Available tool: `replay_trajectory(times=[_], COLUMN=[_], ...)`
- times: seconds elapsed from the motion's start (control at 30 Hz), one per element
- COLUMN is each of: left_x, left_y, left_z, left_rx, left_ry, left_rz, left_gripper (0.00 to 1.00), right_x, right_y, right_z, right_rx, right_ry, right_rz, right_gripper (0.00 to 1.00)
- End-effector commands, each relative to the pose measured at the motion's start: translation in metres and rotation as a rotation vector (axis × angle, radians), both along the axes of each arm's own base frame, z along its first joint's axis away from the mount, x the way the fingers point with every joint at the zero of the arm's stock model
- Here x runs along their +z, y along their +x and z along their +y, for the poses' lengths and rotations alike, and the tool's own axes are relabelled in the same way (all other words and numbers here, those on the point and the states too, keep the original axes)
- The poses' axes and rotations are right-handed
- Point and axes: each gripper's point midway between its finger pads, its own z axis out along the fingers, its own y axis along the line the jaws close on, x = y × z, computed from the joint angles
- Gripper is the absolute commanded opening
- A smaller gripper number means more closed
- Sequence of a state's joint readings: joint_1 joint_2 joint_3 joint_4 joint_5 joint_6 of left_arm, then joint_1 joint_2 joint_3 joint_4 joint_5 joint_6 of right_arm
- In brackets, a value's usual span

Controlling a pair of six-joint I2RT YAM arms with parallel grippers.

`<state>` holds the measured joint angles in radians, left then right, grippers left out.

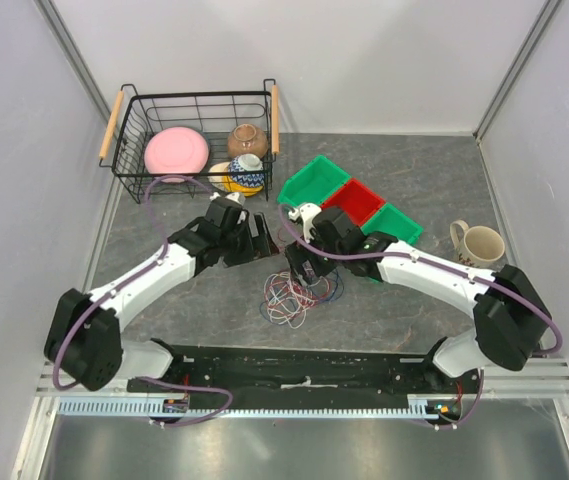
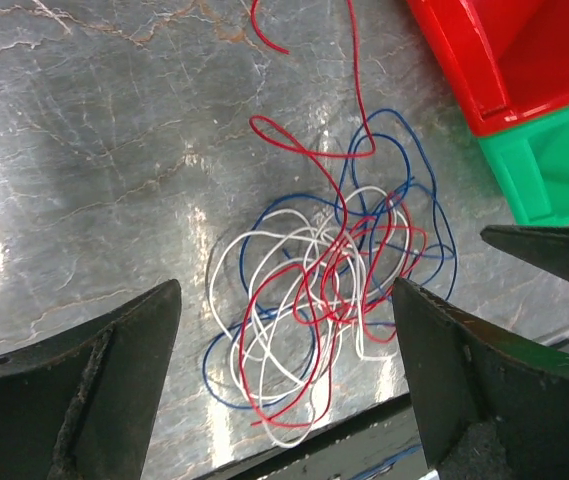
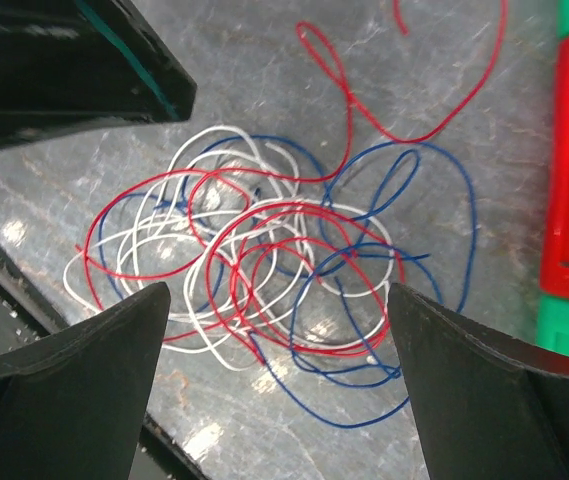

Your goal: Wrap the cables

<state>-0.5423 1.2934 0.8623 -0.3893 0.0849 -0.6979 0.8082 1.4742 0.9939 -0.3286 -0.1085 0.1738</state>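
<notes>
The cables lie in one loose tangle of red, white and blue wires on the grey table, near its front edge. In the left wrist view the cables sit below and between the fingers of my left gripper, which is open and holds nothing. One red strand trails away toward the bins. My right gripper hovers over the same cables, open too and empty. From above, the left gripper and right gripper face each other just behind the tangle.
A black wire basket at the back left holds a pink plate and bowls. A row of green and red bins stands right of centre. A mug sits far right. A black rail borders the front.
</notes>
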Motion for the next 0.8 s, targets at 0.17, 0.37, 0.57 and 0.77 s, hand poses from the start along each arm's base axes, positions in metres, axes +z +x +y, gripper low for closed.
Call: replay_trajectory(times=[0.17,0.37,0.57,0.77], left_x=[-0.007,-0.016,-0.032,-0.047], left_y=[0.040,0.056,0.060,0.063], left_z=[-0.044,-0.055,-0.054,-0.056], left_rx=[-0.028,-0.048,0.102,0.131], left_ry=[-0.095,-0.074,-0.110,-0.067], left_rz=[-0.011,0.015,0.097,0.182], left_gripper=[0.90,0.88,0.74,0.68], right_x=[0.047,0.058,0.058,0.061], right_y=[0.034,0.029,0.034,0.037], right_z=[-0.029,-0.041,-0.053,-0.060], right_rx=[-0.140,-0.165,-0.221,-0.246], right_ry=[-0.014,-0.006,-0.042,-0.060], right_rz=[-0.241,-0.273,-0.295,-0.320], right_gripper=[0.98,0.98,0.98,0.98])
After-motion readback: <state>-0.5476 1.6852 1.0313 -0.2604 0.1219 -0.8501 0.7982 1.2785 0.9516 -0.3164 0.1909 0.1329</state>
